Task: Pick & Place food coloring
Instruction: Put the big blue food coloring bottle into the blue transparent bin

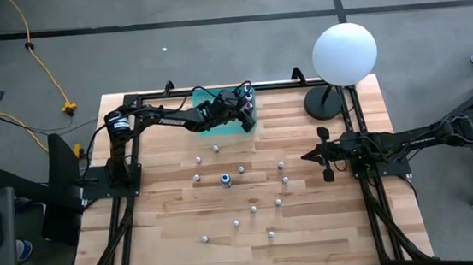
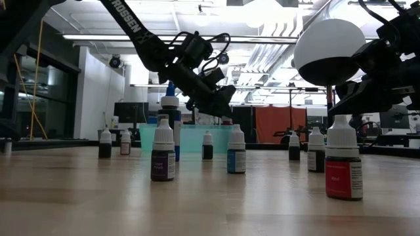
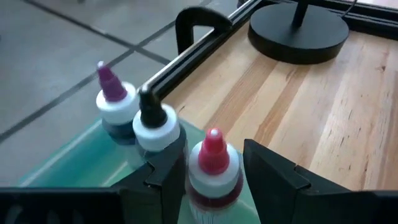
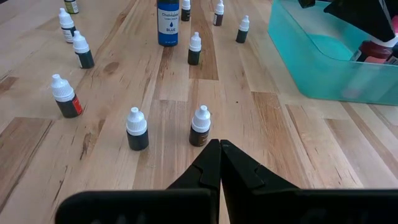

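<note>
Red-tipped bottle stands between the spread left claw, seen from its wrist.

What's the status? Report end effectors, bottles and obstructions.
Left end effector open over teal bin, red-tipped bottle between fingers. Right end effector shut, parked. Bottles left on table. Nothing blocking.

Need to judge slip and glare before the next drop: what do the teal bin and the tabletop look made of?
The teal translucent bin looks like smooth, glossy plastic; bottles show through its wall. The pale plank tabletop looks like butcher-block wood with a satin finish: visible grain, knots and seams.
</note>
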